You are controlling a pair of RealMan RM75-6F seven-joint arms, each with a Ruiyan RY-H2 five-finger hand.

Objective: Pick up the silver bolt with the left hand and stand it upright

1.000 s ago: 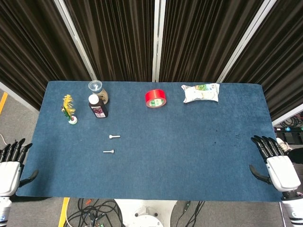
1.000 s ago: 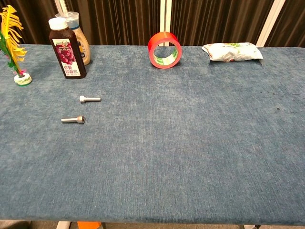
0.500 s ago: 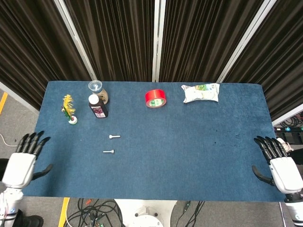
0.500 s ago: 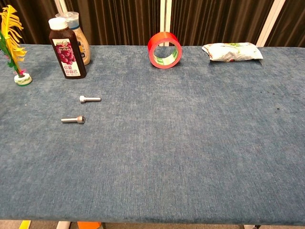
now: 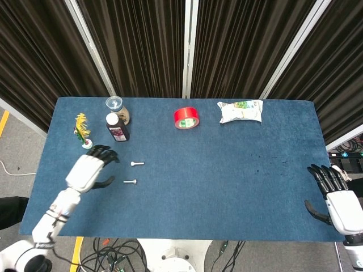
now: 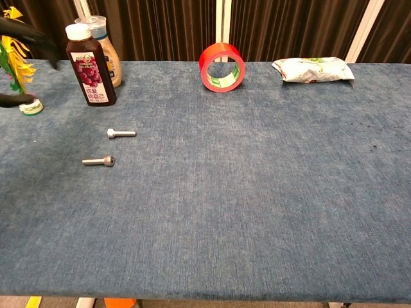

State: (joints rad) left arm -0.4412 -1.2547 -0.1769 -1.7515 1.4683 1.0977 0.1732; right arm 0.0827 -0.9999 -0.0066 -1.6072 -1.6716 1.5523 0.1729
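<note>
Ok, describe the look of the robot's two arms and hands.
Both match: the left hand and right hand have white shell-like backs and black fingers. The left forearm is white with a dark band at the wrist. A loose black cable shows on the left arm.

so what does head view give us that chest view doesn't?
Only head view: the whole left hand, open, just left of the two bolts, its forearm, the right hand open at the table's right edge, and the floor with cables. Only chest view: the nearer bolt's socket head, and just dark fingertips of the left hand at the frame's left edge. Both: the dark bottle's grape label, both bolts lying flat, farther bolt, red tape roll, snack bag, feather shuttlecock, lighter bottle, blue table.
</note>
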